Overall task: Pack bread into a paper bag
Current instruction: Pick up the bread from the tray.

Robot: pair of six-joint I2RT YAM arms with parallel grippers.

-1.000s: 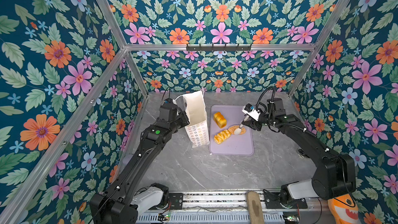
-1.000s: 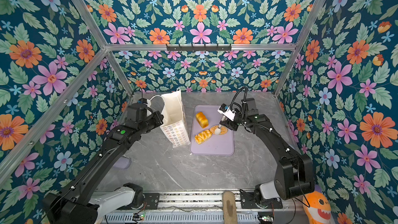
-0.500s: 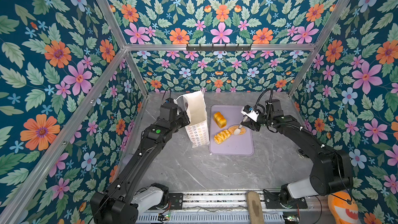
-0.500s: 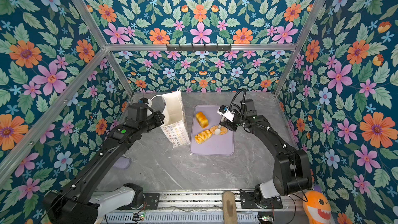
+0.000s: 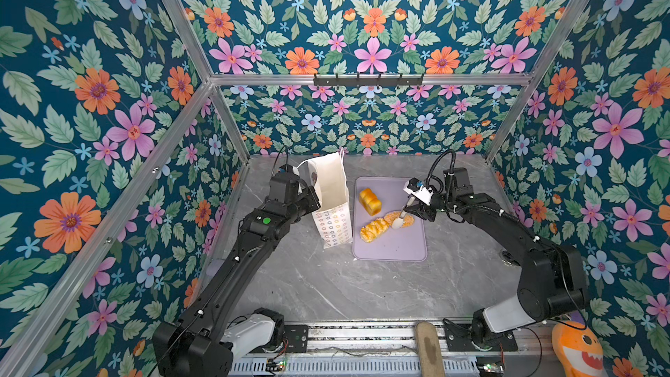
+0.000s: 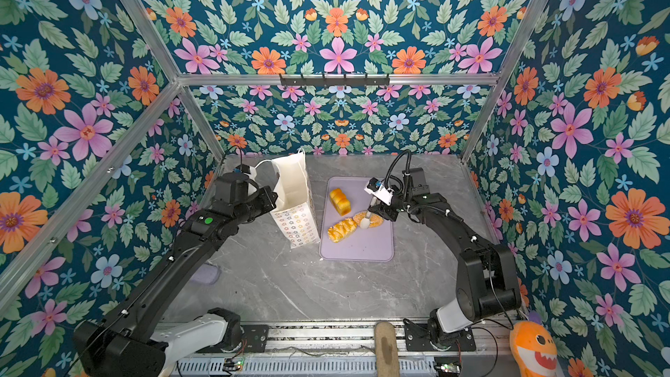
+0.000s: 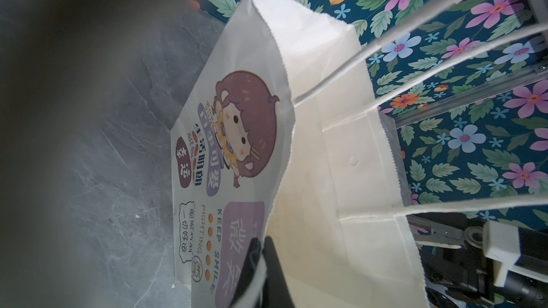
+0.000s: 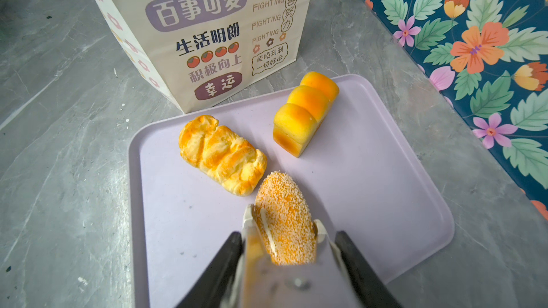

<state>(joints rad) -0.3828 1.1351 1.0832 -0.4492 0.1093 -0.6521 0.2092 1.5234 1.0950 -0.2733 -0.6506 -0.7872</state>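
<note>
The white paper bag (image 5: 331, 194) (image 6: 293, 190) stands upright and open, left of the lilac tray (image 5: 395, 248). My left gripper (image 7: 262, 250) is shut on the bag's (image 7: 326, 158) top rim. Three pieces of bread lie on the tray (image 8: 370, 188): a blocky loaf (image 8: 305, 111) (image 5: 369, 202), a braided roll (image 8: 222, 155) (image 5: 374, 229) and a seeded oval roll (image 8: 281, 202) (image 5: 409, 220). My right gripper (image 8: 288, 235), half open, holds white tongs (image 8: 252, 241). The tongs' two tips straddle the near end of the seeded roll, which rests on the tray.
The floral walls close in on three sides. A black hook rail (image 5: 368, 79) runs along the back wall. An orange shark toy (image 5: 576, 349) and a wooden handle (image 5: 429, 349) sit at the front edge. A small lilac object (image 6: 205, 273) lies under the left arm.
The tongs' tips have shifted slightly along the seeded roll. The left arm and the bag have not moved.
</note>
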